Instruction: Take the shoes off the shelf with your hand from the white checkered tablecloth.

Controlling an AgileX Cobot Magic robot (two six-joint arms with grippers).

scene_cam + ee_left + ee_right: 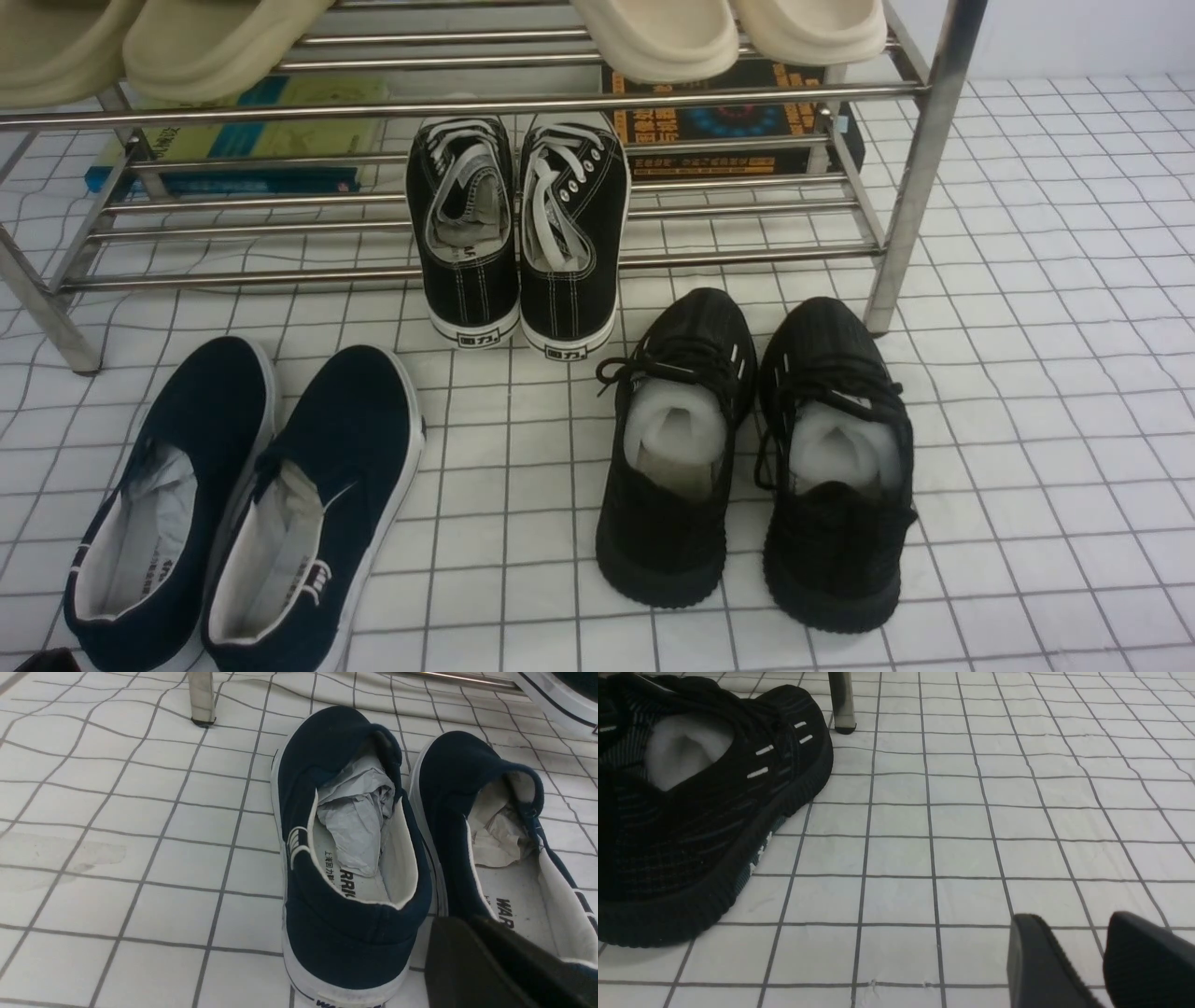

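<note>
A: Front view first. At the lower left of the frame we see the shoes (238,509), the navy slip-ons, standing side by side on the white checkered tablecloth (1046,392), toes toward the shelf (920,177), whose left leg stands just above them in the picture.

B: We agree. They are off the rack and touching each other along the inner sides. In the centre, the black canvas sneakers (518,233) with white laces sit on the lower bars, heels hanging over the front bar. Right of centre, the black knit sneakers (756,457) stand on the cloth (white stuffing shows inside both).

A: Along the top edge, beige slippers (728,33) rest on the upper tier, and books (738,126) lie behind the lower one.

B: Left wrist view: the slip-ons fill the middle, crumpled paper (357,816) inside the nearer one. The left gripper (495,966) shows as one dark mass at the lower right, in front of the right-hand shoe's heel.

A: Its fingers are nearly shut, but we cannot tell whether they touch that heel.

B: Right wrist view: one knit sneaker lies at the left of the frame. At the lower right, the right gripper (1101,961) stands with a clear gap between its fingers, holding nothing.
</note>
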